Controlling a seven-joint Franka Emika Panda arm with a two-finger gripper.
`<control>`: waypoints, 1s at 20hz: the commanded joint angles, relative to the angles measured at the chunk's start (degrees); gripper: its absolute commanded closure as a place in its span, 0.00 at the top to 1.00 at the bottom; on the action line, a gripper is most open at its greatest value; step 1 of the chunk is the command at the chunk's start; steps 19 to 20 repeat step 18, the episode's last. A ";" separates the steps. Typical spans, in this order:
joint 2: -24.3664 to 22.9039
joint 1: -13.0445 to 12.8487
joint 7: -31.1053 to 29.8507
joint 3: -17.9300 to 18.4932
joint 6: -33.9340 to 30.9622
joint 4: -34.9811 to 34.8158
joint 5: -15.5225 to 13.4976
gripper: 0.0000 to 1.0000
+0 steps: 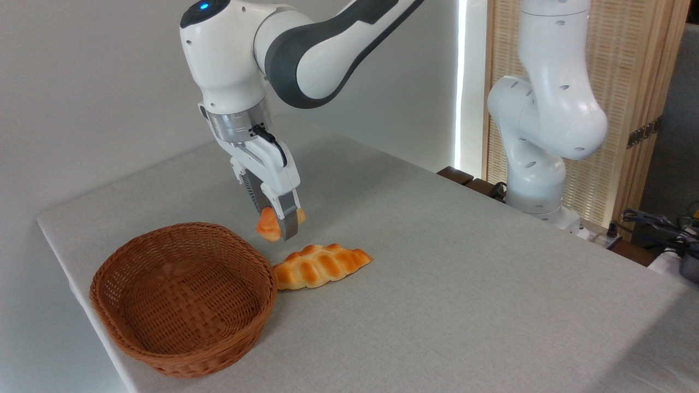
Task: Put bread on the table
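Observation:
The bread [268,225], a small glossy orange bun, hangs between the fingers of my gripper [278,222], which is opening. It is held a little above the table [448,262], behind the right rim of the wicker basket and behind the braided loaf. The near finger [290,222] covers part of the bun. I cannot tell whether the bun's underside touches the cloth.
A round brown wicker basket [185,297] sits at the front left with nothing in it. A flat braided golden loaf [319,266] lies against its right rim. The arm's white base [538,180] stands at the table's far right edge, with cables beside it.

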 commanded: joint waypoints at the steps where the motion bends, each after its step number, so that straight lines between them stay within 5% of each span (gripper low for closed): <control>1: -0.28 -0.08 1.04 0.34 0.68 -0.01 -0.25 1.00; 10: -0.98 0.09 1.13 1.13 2.53 2.88 0.10 1.00; 16: -4.14 3.43 1.04 3.32 0.87 7.02 4.84 1.00; 20: -4.94 3.43 1.13 5.07 0.07 7.02 4.76 1.00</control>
